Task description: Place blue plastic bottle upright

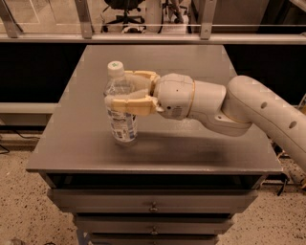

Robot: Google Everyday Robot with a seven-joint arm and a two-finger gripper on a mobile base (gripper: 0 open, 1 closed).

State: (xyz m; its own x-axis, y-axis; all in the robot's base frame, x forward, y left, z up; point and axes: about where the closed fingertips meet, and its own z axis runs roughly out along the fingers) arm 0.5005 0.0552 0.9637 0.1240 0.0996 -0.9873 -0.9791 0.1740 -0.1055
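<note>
**Jaws:** opening around the blue plastic bottle (122,119), one on each side of its upper body. The near tan finger (131,103) lies across the front of the bottle just above the label. The far finger runs behind the shoulder, below the cap.

**Gripper** (117,89): held level over the left-centre part of the table, fingers pointing to the left of the view.

**Blue plastic bottle:** clear, upright, with the white screw cap (115,67) on top. The pale blue-and-white label (123,127) wraps the lower body. The base is at the tabletop. Whether it presses on the surface or hangs just above it cannot be told. It is left of the table's middle, nearer the front edge than the back.

**Wrist housing** (175,95): rounded, off-white, directly behind the fingers.

**Arm** (253,107): off-white, thick, reaching in from the right edge of the view and sloping down toward the lower right.

**Table** (201,158): grey, flat top on a cabinet. The arm casts a soft shadow on the top under it.

**Drawer** (153,201): grey front with a small metal pull at its centre, below the top. A second drawer front shows beneath it.

**Rail** (153,38): a pale horizontal bar with upright posts, behind the table.

**Office chair** (125,14): dark base, beyond the rail at the top of the view.

**Floor** (19,201): speckled, light-coloured, visible on both sides of the cabinet.
</note>
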